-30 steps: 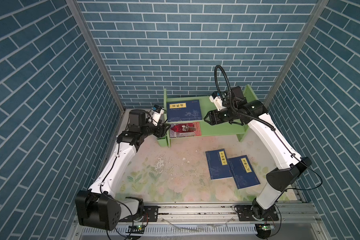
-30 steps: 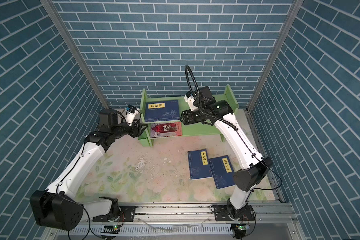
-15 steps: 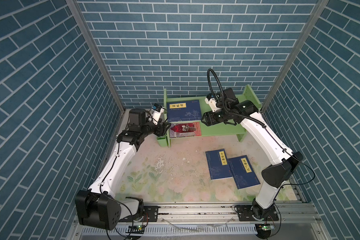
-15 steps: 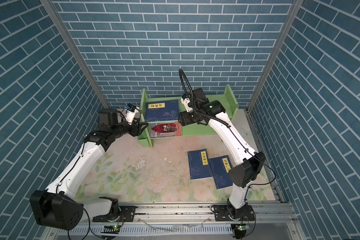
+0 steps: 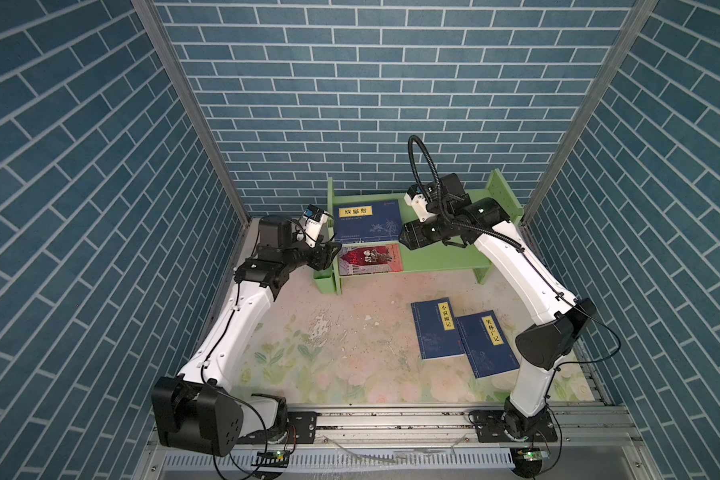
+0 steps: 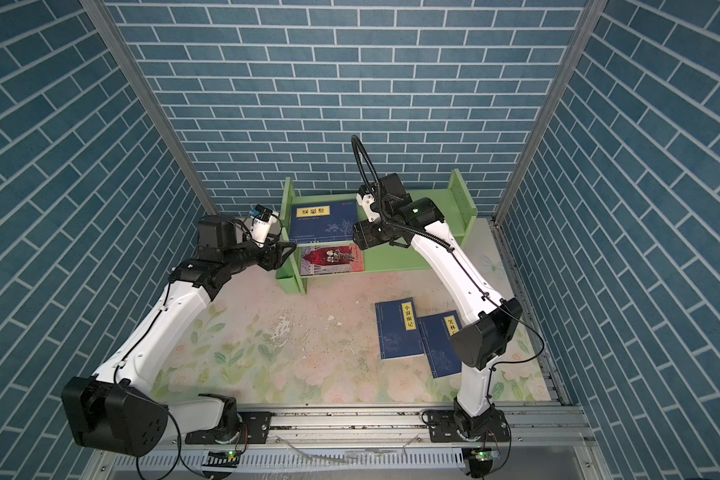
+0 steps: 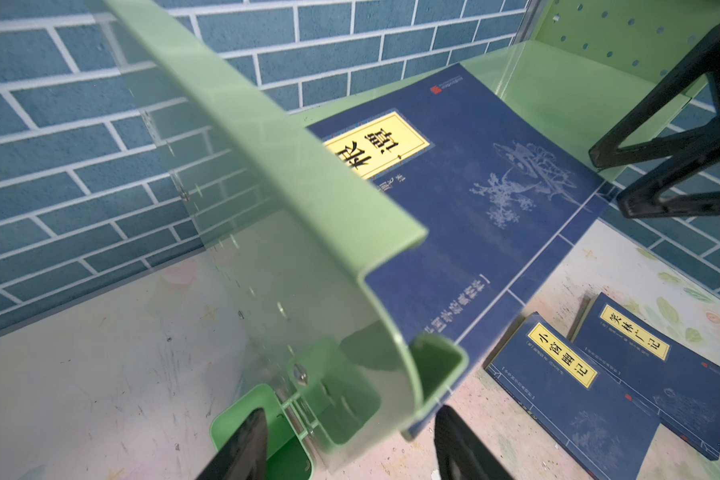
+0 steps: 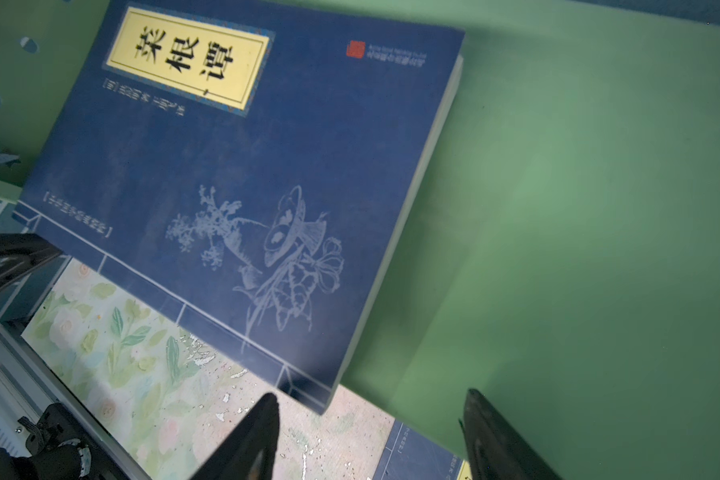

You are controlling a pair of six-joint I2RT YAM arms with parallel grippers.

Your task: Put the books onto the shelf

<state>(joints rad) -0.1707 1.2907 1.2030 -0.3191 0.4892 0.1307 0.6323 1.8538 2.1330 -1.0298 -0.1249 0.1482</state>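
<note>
- The overhanging blue book (image 8: 242,187) can be knocked off the shelf (image 5: 445,259) by the wide-spread, empty right gripper (image 8: 371,395).
- The side panel (image 7: 292,174) can be snagged by the left gripper (image 7: 350,411) spread astride it.

You see the dark blue book (image 8: 242,195) lying flat on the green shelf board (image 8: 578,208), its near edge overhanging the floral mat (image 8: 121,353). Your right gripper (image 8: 371,401) hangs empty beside that corner, jaws apart.
</note>
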